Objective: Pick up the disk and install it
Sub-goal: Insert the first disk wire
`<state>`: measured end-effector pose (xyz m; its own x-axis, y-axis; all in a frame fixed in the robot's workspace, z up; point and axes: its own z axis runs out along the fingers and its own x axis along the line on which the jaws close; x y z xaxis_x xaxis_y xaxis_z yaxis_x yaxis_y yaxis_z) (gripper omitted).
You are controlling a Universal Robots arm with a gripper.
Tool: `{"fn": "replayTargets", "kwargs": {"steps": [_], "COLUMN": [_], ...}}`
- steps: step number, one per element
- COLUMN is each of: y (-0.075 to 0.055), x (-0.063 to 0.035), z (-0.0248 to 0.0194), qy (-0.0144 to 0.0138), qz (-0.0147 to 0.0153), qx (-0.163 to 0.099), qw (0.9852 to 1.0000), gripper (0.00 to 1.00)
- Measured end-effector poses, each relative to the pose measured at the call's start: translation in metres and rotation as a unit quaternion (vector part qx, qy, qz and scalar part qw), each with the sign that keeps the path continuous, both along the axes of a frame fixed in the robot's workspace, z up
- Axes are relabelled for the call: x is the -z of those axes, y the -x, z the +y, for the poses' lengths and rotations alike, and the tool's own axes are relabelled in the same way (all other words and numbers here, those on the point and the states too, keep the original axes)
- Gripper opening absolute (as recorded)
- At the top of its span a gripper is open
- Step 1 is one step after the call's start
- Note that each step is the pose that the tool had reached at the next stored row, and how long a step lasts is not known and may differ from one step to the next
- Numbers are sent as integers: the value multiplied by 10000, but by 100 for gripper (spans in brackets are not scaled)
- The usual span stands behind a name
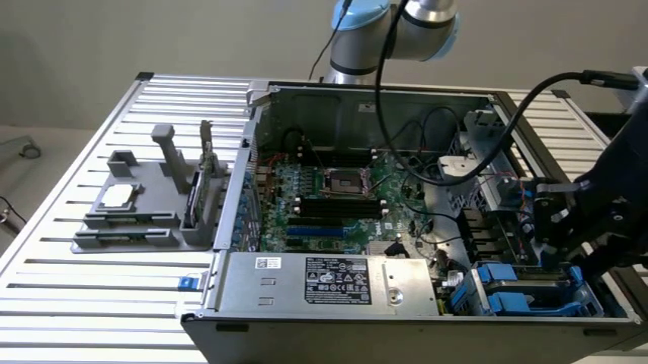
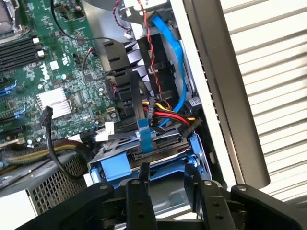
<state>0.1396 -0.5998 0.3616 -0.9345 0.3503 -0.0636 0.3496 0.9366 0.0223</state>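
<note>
disk [image 2: 160, 189] stands on edge in the drive bay at the corner of the computer case [image 1: 405, 337], on the exterior view's right, with its blue carrier around it. your gripper [image 2: 166, 168] hangs directly above the disk, fingers spread apart over its middle and clamping nothing. you cannot tell whether the tips touch it.

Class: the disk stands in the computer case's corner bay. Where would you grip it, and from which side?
Probably the disk by its blue bracket, across opposite edges, from above: it stands on edge and the case walls close its sides.
</note>
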Motion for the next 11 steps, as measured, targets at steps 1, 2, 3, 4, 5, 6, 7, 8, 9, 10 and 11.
{"fn": "replayTargets", "kwargs": {"steps": [1,2,3,4,5,6,7,8,9,10,11], "y": [0,0,0,0,0,1,0,1,1,0,0], "x": [0,0,0,0,0,1,1,1,1,1,1], "z": [0,0,0,0,0,0,0,0,0,0,0], "qy": [0,0,0,0,0,0,-1,-1,0,0,0], "qz": [0,0,0,0,0,0,0,0,0,0,0], "qx": [92,183,272,365,455,545,641,724,817,906,1003], "qw": [10000,9998,9996,9993,9990,9985,9979,9974,9967,9959,9950], "gripper": [42,42,42,42,42,34,34,34,27,27,27]}}
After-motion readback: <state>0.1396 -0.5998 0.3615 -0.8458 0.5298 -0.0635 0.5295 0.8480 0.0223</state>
